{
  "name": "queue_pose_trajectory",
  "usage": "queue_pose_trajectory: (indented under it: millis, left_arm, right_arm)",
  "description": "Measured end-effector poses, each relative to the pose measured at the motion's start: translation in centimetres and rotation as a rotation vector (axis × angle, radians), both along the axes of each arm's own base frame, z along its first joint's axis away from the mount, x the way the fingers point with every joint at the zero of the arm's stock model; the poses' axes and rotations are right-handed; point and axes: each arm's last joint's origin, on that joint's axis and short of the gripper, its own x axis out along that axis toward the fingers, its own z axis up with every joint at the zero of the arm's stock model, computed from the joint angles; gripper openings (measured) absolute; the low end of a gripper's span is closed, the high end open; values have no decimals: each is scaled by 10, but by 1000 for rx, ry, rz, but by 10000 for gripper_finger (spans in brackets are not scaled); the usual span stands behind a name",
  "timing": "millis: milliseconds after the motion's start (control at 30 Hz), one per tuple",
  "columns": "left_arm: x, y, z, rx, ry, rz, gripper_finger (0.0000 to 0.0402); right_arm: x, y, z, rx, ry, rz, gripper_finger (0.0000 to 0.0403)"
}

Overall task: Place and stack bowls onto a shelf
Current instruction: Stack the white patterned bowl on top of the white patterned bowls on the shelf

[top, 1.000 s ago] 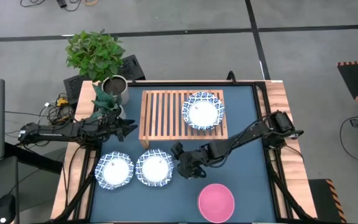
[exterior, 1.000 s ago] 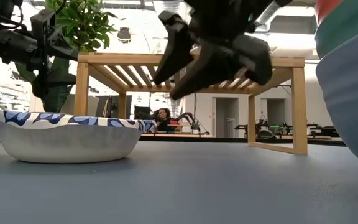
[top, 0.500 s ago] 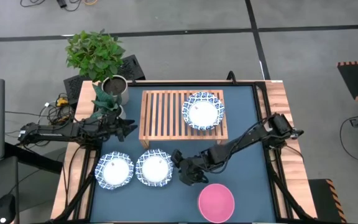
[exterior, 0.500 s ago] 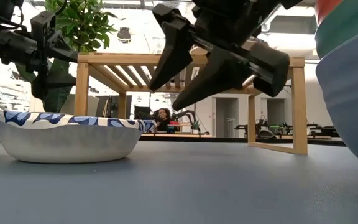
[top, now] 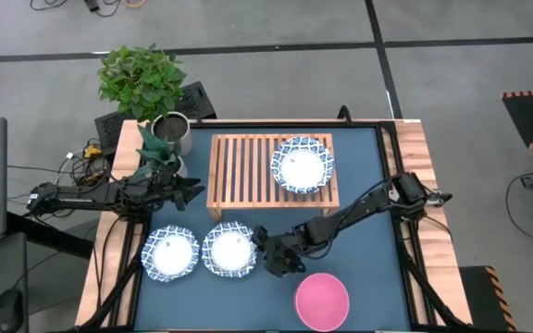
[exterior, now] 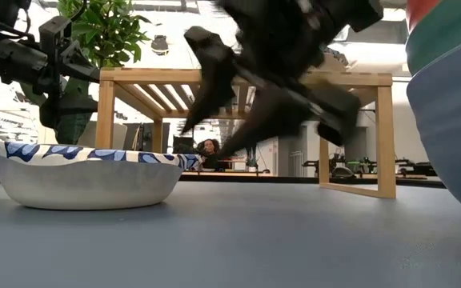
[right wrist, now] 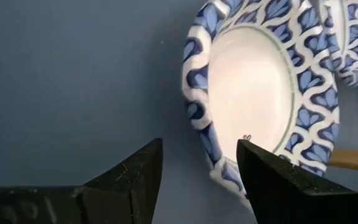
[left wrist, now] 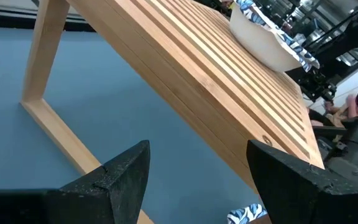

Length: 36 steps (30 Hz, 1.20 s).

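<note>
While both arms reached over the table [top: 359,268]: the scene stood as listed below.

Right claw: the right claw [top: 265,250] sat low in the middle of the high view, just beside the right edge of the nearer patterned bowl [top: 230,250]; its fingers [right wrist: 135,171] stood apart, with the bowl's rim ahead of the gap and nothing clamped.

Left claw: the left claw [top: 192,191] waited at middle left of the high view, just beside the shelf's left end; its fingers [left wrist: 126,171] were spread, holding nothing.

Shelf: the shelf [top: 243,171] lay in the upper middle of the high view, on the dark blue table.

Bowl on shelf: one patterned bowl [top: 302,165] rested on the right half of the slats.

Bowls on table: two white bowls with blue rims sat side by side at lower left of the high view, the farther one [top: 170,254] touching or nearly touching its neighbour.

Pink bowl: a pink bowl [top: 322,301] stood near the bottom edge, below and right of the right claw, apart from it.

Plant: a potted plant [top: 146,88] stood at upper left, beyond the shelf's corner.

Low view: a stack of coloured bowls [exterior: 450,104] filled the right edge, blue below green.
</note>
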Motion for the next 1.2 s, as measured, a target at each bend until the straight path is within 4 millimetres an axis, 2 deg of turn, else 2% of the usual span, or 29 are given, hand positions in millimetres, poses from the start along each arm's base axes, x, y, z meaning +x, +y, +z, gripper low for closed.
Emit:
queue_pose_trajectory:
  millis: [100,300,533,667,1067,1200]
  left_arm:
    - [0,0,0,7,3,-1,253]
    - [0,0,0,2,0,-1,253]
    - [0,0,0,1,0,-3,253]
    - [0,0,0,1,0,-3,253]
    - [0,0,0,0,0,-4,253]
    - [0,0,0,0,0,-4,253]
  right_arm:
    - [7,2,1,6,-35,19,230]
    - [15,2,-9,1,-5,16,222]
    - [18,0,-11,2,43,9,204]
    - [19,0,-10,13,43,-6,171]
    - [17,-1,-9,16,58,-38,31]
    - [13,-1,2,41,58,-62,20]
